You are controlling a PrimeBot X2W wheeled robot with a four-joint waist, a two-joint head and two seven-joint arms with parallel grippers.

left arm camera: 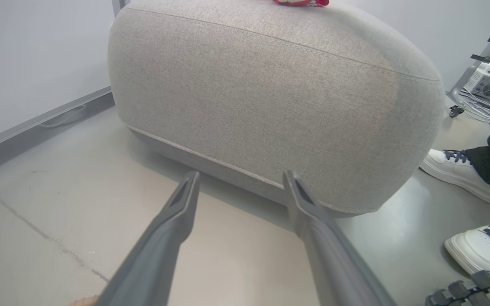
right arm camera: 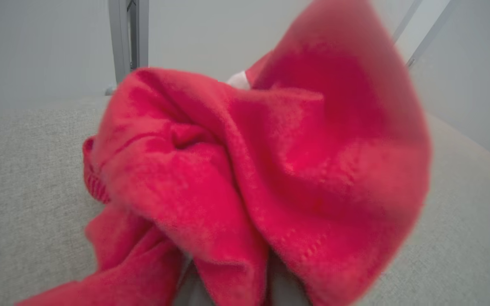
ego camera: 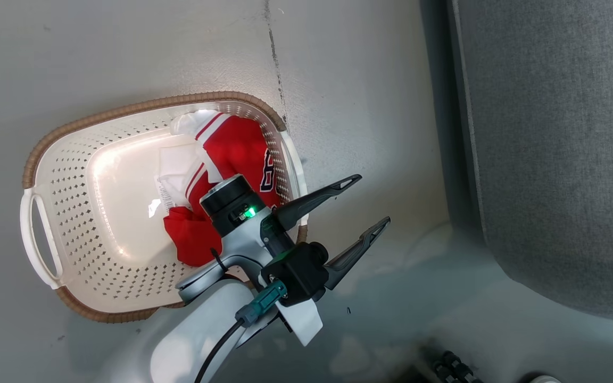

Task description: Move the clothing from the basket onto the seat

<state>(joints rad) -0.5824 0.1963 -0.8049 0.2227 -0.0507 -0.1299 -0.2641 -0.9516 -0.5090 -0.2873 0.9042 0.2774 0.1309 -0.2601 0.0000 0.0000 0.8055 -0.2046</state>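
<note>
Grey seat [right arm camera: 28,178], red clothing [right arm camera: 253,170] bunched over right gripper [right arm camera: 234,276], jaws seemingly buried, state unclear, left gripper [ego camera: 371,200] spread.

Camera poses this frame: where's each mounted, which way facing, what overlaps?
Head view: on the head, facing down at floor, basket with red jersey, seat edge; shows open left gripper and pale forearm.
Left wrist view: on left wrist, facing low along its open fingers at the seat's side; person's shoes at right.
Right wrist view: on right wrist, close on a red garment atop the seat; cloth hides its own parts.
Shared: head and left wrist, left gripper and seat; both wrists, red garment on seat.
</note>
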